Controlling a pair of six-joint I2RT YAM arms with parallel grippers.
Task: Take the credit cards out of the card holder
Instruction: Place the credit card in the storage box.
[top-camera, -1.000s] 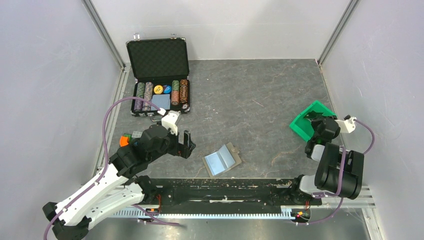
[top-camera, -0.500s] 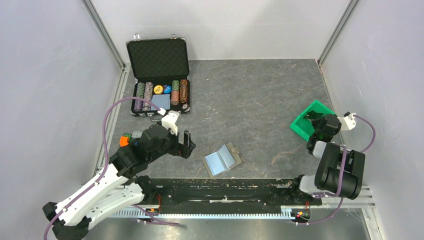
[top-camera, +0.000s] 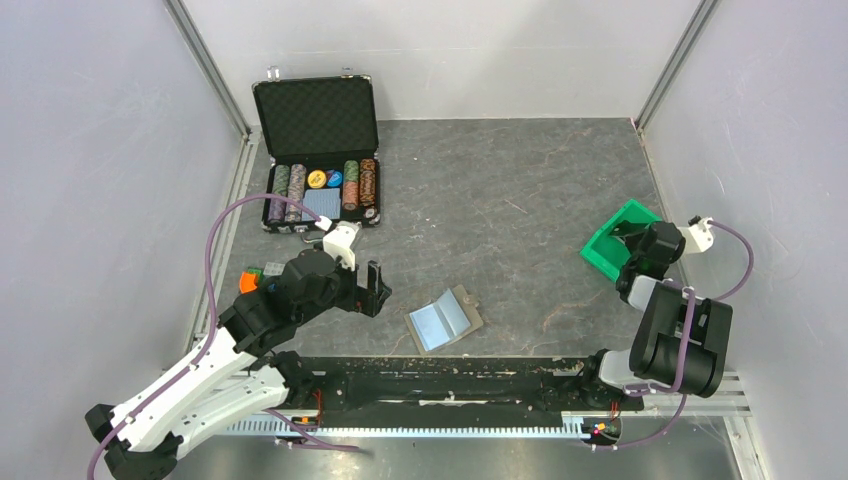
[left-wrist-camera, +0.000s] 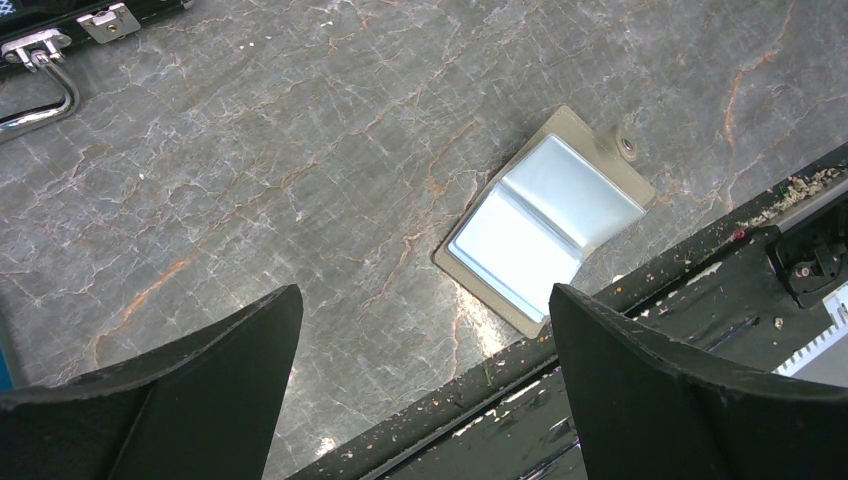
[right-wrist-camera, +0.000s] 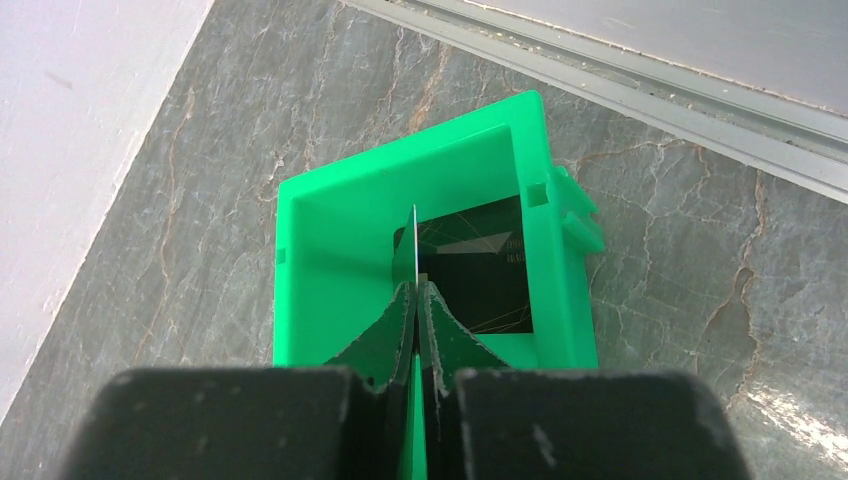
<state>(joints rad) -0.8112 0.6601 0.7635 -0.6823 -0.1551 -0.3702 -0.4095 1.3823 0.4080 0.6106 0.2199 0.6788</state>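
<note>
Right gripper (right-wrist-camera: 416, 292) pinched shut on a credit card (right-wrist-camera: 412, 240), edge-up over the green bin (right-wrist-camera: 330, 225) at right, dark card (right-wrist-camera: 480, 270) inside. Card holder (top-camera: 445, 319) spread open, near centre. Left gripper (top-camera: 373, 290) wide open just left of it. Chip case (top-camera: 318, 150) far left.

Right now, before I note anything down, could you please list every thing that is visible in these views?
table: one, grey marbled, under everything
chip case: one, black, open, far left, with rows of mixed-colour chips inside
card holder: one, tan with two pale-blue panels, lying open near the front edge, centre
small object: one, orange and green, left side, partly hidden by the left arm
green bin: one, far right on the table
dark card: one, black with fine lines, flat on the bin's floor
thin card: one, pale edge, seen edge-on, above the bin
left pincer: black, open, empty, left of the card holder
right pincer: black, shut on the thin card, over the bin
</note>
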